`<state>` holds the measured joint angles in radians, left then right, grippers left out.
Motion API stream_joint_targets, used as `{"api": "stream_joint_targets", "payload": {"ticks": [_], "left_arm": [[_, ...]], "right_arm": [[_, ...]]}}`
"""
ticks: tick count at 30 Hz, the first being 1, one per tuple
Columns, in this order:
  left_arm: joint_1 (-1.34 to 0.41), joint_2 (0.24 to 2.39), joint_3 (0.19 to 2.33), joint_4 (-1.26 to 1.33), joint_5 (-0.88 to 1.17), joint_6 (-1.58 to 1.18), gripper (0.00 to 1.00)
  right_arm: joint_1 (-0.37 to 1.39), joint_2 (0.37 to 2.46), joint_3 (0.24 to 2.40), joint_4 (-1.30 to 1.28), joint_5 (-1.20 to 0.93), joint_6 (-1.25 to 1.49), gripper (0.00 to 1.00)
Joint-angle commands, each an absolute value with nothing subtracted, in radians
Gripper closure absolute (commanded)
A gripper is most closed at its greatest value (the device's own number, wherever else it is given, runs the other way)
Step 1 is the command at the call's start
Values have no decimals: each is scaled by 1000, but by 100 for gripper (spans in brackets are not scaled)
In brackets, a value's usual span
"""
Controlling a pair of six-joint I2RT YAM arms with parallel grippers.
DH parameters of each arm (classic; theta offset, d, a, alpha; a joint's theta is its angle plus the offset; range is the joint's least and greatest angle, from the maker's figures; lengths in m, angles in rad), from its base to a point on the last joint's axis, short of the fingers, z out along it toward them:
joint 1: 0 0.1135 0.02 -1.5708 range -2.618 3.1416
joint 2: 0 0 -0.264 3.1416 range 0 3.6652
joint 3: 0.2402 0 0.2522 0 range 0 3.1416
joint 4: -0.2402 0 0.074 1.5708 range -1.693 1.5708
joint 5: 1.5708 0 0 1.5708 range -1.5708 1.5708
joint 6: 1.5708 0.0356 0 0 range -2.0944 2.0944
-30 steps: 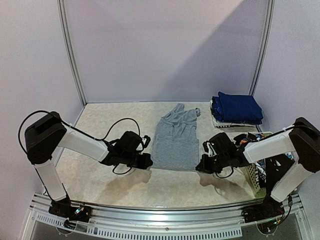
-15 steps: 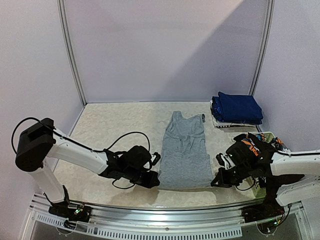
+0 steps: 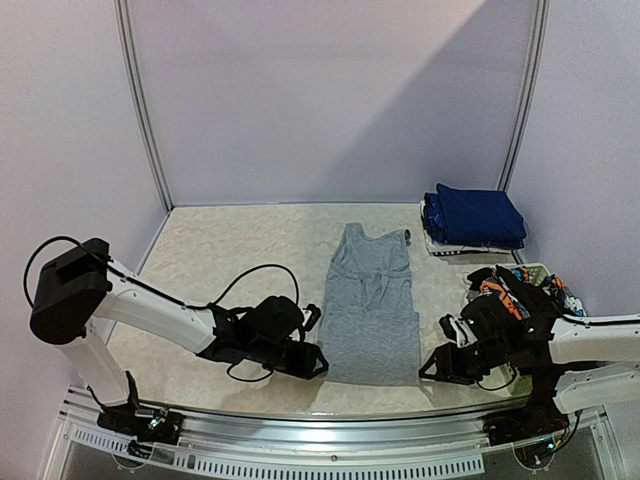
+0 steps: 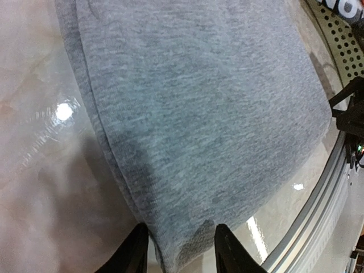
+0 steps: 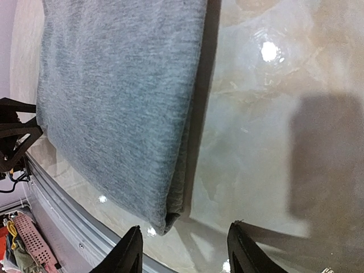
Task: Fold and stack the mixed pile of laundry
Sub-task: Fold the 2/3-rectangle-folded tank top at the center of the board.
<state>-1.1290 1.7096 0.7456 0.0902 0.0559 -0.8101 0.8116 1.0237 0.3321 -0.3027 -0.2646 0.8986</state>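
Here, grey shirt [image 3: 368, 305] flat on table [image 3: 230, 250], left tool [image 4: 179, 230] spread astride its corner, right tool [image 5: 183, 227] spread beside it.

I have the left arm [image 3: 160, 305] stretched low from the near-left corner toward the centre, the left gripper [image 3: 312, 362] close to the near edge, fingers [image 4: 136, 253] parted. The right arm [image 3: 600, 330] reaches in low from the right, the right gripper [image 3: 430, 368] facing left, fingers [image 5: 129, 253] spread apart

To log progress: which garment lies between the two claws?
The grey shirt, lying flat in the middle; the navy pieces sit folded in a stack at the far right.
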Motion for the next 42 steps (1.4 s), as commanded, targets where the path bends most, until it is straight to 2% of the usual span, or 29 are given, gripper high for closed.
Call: {"api": "stream_joint_targets", "payload": {"ticks": [1,6,11,14,23,26,29,42], "left_arm": [[-1141,1715,716,44,15,-816,59],[-1146,1729,711,44,14,-819,60],[-1147,1734,708,50,19,-821,64],[-1149,1736,699,61,18,-823,67],[-1157,1774,686,124,31,-835,84],[-1162,1787,680,147,28,-839,90],[-1168,1790,680,152,29,-844,98],[-1283,1635,735,-43,34,-849,100]], "right_arm": [[815,1078,306,-202,-294,925,52],[826,1141,304,-150,-317,932,54],[833,1161,310,-151,-324,931,67],[837,1162,312,-149,-339,928,71],[840,1181,299,-111,-342,913,81],[840,1192,294,-90,-344,907,87],[841,1198,291,-79,-359,907,99],[926,948,386,-379,-387,926,100]]}}
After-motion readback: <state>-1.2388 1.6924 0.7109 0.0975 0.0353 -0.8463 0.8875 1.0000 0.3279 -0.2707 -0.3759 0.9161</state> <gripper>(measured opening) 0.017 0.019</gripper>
